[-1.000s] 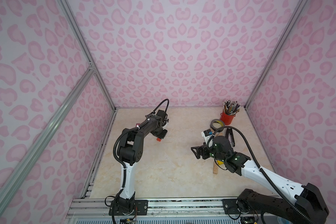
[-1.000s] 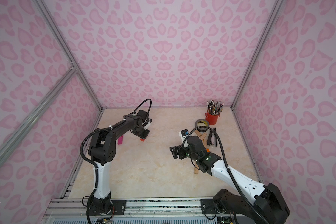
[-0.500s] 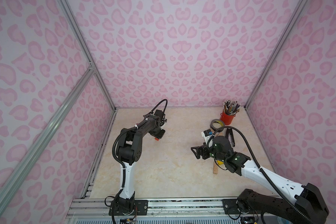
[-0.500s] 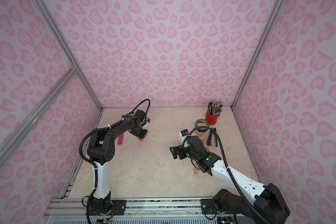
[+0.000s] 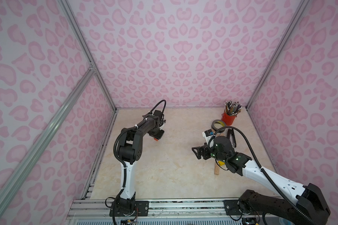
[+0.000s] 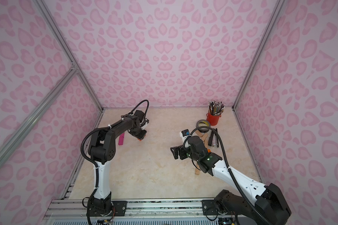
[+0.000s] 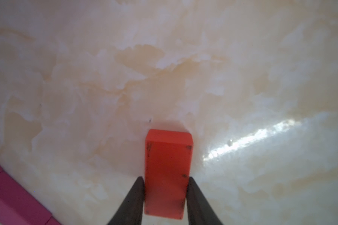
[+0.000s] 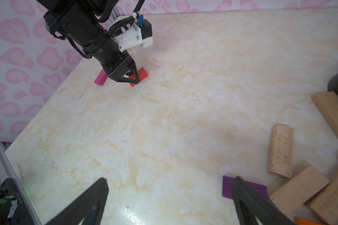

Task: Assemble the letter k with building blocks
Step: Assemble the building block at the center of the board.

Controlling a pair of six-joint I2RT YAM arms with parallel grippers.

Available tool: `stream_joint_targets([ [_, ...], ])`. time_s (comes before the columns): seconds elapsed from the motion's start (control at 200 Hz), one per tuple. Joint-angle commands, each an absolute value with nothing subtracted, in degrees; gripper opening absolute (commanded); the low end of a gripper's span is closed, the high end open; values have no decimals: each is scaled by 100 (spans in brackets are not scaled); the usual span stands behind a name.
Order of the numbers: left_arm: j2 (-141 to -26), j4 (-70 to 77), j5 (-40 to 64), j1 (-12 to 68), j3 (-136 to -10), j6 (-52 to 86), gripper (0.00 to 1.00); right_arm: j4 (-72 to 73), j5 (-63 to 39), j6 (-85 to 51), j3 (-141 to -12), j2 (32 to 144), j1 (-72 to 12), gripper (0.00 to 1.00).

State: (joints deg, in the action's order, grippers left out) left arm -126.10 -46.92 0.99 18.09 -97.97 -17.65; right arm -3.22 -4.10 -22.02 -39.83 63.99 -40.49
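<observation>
You are seeing a left arm (image 5: 127, 175) and a right arm (image 5: 271, 178), each showing a black base on the aluminium rail (image 5: 183, 206), a white link, black joints and a black ribbed cable. Green lights (image 6: 209, 158) are glowing on the right arm, and the left gripper (image 7: 165, 179) is showing black tapered fingers (image 7: 134, 202).

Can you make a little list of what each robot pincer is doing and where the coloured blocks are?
left pincer: shut on the red block
right pincer: open, holding nothing
magenta blocks: in a row on the table, beside the red block
purple block: flat, by the right pincer
wooden blocks: loose, near the purple block
</observation>
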Motion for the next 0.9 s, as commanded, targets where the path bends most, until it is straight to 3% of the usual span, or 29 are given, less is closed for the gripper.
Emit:
stream_joint_targets([
  [0.0,-12689,-4753,126,1767,-9900,-1872,33,-343,-466,-2213,-4025,6442,-4043,100],
  [0.32,-12823,-4687,-405,1413,-10178,-2101,32,-334,-510,-2215,-4140,6651,-4043,100],
  [0.891,-12931,-4548,-878,1038,-10319,-2241,42,-325,-606,-2306,-4260,6939,-4043,100],
])
